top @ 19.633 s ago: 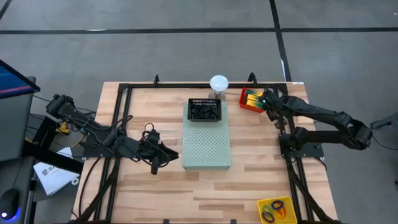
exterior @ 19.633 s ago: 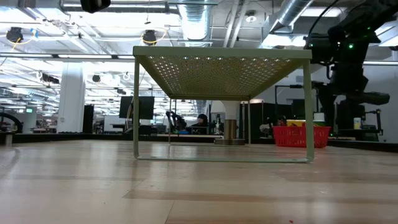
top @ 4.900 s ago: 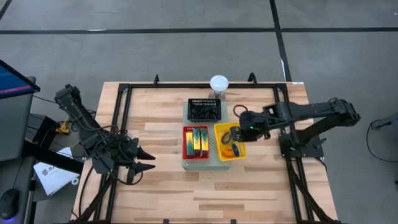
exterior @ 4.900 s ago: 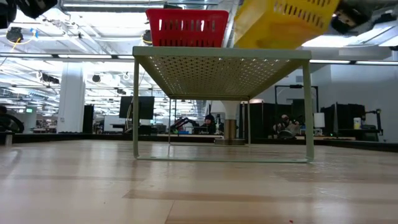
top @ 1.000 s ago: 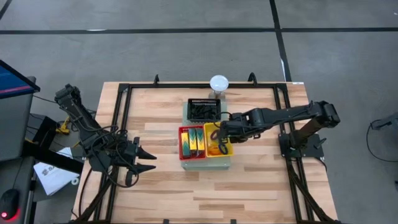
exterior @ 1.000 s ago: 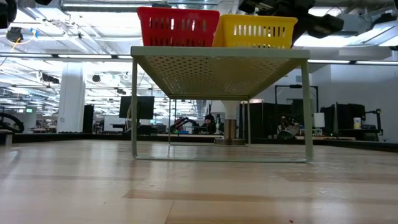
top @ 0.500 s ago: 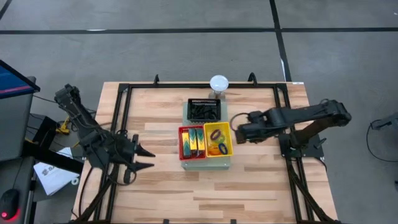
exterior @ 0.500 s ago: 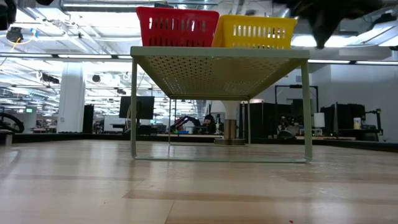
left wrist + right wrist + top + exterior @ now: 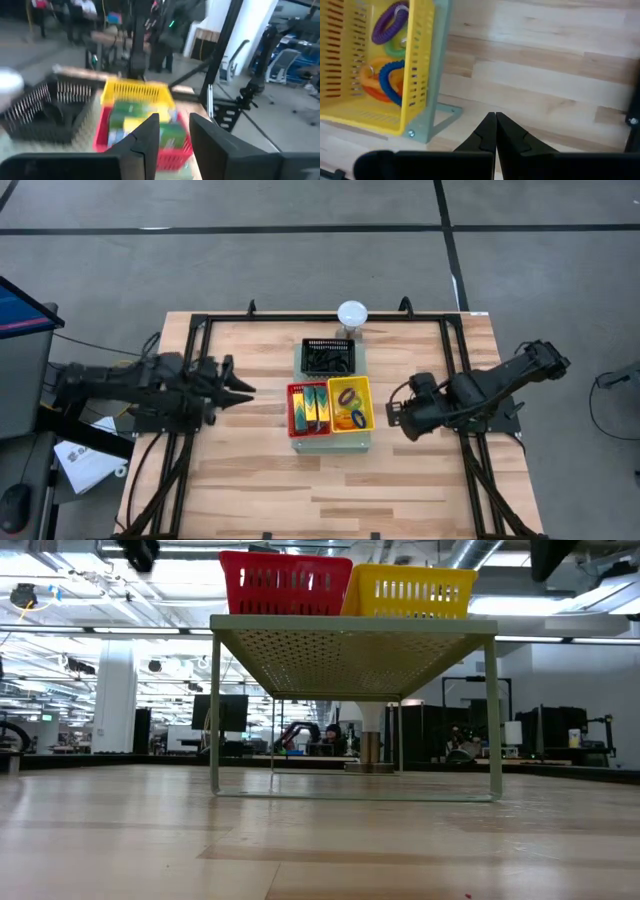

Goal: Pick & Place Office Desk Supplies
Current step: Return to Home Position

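On the pale-green perforated board (image 9: pixel 330 442) stand three baskets. The red basket (image 9: pixel 312 408) holds yellow-green and teal boxes (image 9: pixel 145 122). The yellow basket (image 9: pixel 351 405) holds purple, green, orange and blue band loops (image 9: pixel 387 80). The black basket (image 9: pixel 328 357), at the far end, holds small black clips. My left gripper (image 9: pixel 241 390) hovers level to the left of the red basket, pointing at it, its fingers (image 9: pixel 150 137) apart and empty. My right gripper (image 9: pixel 400 423) is shut, pointing down over bare table to the right of the board.
A white round dome (image 9: pixel 351 313) on a grey stand sits behind the black basket. A black frame rail (image 9: pixel 196 370) runs round the tabletop. Bare wood lies in front of the board and on both sides. The low view shows the board standing on thin legs (image 9: pixel 215 715).
My right gripper, shut, has pulled back from the yellow basket toward the table's right edge and a little toward the near edge. The yellow basket stays on the board. My left arm has swung toward the far edge and turned, so its gripper now points at the red basket.
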